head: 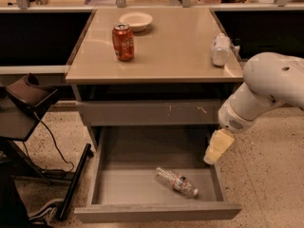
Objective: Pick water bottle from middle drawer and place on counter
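Note:
The water bottle (pixel 176 182) lies on its side on the floor of the open middle drawer (pixel 123 186), right of centre, with its white cap pointing to the front right. The beige counter (pixel 171 49) tops the cabinet above. My gripper (pixel 218 147), a cream-coloured piece at the end of the white arm (pixel 266 89), hangs over the drawer's right side wall, above and to the right of the bottle. It is apart from the bottle and holds nothing I can see.
A red soda can (pixel 123 42), a white bowl (pixel 136 20) and a stubby white bottle (pixel 220 50) stand on the counter. A shut drawer front with pale scratches (pixel 152 112) sits above the open drawer. A black stand and cables (pixel 28 103) are at the left.

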### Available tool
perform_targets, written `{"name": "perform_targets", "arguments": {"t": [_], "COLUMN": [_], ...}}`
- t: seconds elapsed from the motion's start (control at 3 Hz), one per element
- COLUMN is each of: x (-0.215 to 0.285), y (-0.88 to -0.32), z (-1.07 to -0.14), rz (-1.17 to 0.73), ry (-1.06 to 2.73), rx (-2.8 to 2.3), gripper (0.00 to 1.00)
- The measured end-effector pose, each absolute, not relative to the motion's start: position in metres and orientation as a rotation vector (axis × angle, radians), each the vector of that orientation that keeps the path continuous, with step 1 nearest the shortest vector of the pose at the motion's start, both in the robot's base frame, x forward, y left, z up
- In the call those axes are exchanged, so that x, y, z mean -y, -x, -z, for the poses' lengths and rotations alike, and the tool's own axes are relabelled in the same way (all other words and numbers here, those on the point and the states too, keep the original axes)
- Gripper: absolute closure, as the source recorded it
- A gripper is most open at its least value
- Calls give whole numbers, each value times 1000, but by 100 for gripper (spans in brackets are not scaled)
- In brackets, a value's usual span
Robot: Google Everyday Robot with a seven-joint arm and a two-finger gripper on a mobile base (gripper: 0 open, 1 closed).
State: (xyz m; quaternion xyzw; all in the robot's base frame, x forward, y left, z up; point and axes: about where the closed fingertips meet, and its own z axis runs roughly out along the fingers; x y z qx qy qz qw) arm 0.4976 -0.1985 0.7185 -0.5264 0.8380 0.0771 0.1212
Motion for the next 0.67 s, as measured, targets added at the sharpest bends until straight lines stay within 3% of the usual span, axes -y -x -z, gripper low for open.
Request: {"name": "perform_targets", "arguments": {"t": [0.67], "x": [193], "y": [-499], "z": [-710], "rz": [-259], "ry": [1547], "rx": [-2433], "gripper": [0]}}
